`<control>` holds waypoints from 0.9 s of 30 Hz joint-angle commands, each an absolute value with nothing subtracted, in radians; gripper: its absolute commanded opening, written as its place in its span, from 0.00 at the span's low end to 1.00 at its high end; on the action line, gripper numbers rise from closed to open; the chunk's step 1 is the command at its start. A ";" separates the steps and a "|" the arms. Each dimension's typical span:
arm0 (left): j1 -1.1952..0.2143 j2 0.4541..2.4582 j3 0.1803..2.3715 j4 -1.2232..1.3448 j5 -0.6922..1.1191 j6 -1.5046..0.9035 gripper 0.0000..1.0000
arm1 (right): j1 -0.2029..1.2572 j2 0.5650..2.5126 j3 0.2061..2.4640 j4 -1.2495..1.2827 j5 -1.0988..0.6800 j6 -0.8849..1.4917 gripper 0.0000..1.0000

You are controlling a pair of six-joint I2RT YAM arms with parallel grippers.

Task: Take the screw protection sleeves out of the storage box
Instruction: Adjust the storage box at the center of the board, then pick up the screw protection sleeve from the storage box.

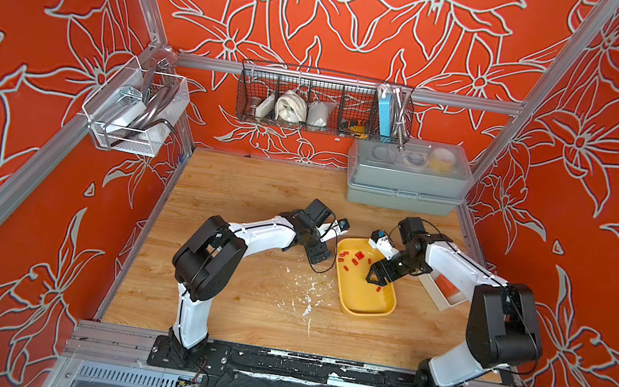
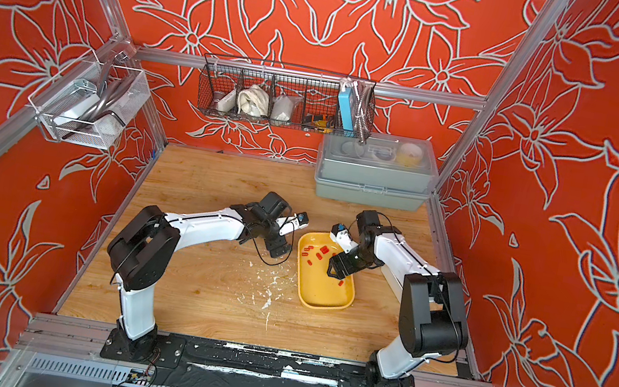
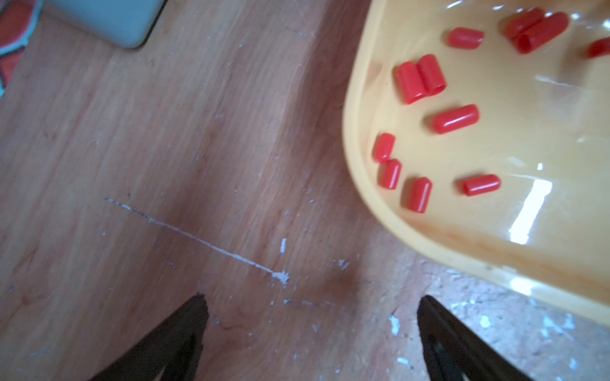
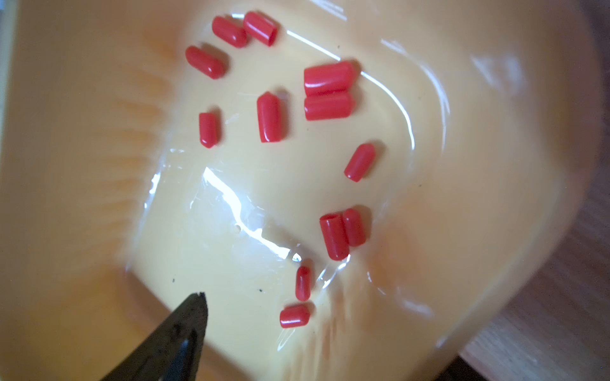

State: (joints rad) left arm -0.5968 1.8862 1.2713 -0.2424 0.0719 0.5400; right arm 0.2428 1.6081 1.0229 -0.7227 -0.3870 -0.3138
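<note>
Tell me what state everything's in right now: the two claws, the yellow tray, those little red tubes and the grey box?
yellow tray: flat on the table, uncovered.
red tubes: lying loose inside the tray, none gripped.
left claw: open, empty, above bare table beside the tray.
right claw: open, empty, over the tray.
grey box: lid on.

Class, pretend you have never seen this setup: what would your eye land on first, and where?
The loud orange-red floral walls around the cell strike first. Next comes the yellow storage box on the wooden table, right of centre, with red screw protection sleeves scattered inside it. The right hand hangs open above the box; the left hand hovers open over the table beside it.
</note>
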 commanded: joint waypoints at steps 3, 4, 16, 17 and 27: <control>-0.548 1.822 1.244 -0.322 0.064 0.563 0.98 | 0.241 1.558 1.047 -0.777 -0.350 -0.323 0.86; -0.538 1.803 1.234 -0.343 0.069 0.562 0.98 | 0.238 1.539 1.042 -0.770 -0.306 -0.344 0.87; -0.490 1.552 1.057 -0.431 0.410 0.515 0.98 | 0.362 1.453 1.016 -0.595 -0.281 -0.376 0.75; -0.489 1.534 1.034 -0.409 0.449 0.513 0.98 | 0.370 1.471 1.017 -0.582 -0.288 -0.363 0.72; -0.498 1.458 0.888 -0.182 0.595 0.409 0.98 | 0.397 1.688 1.109 -0.562 -0.278 -0.344 0.47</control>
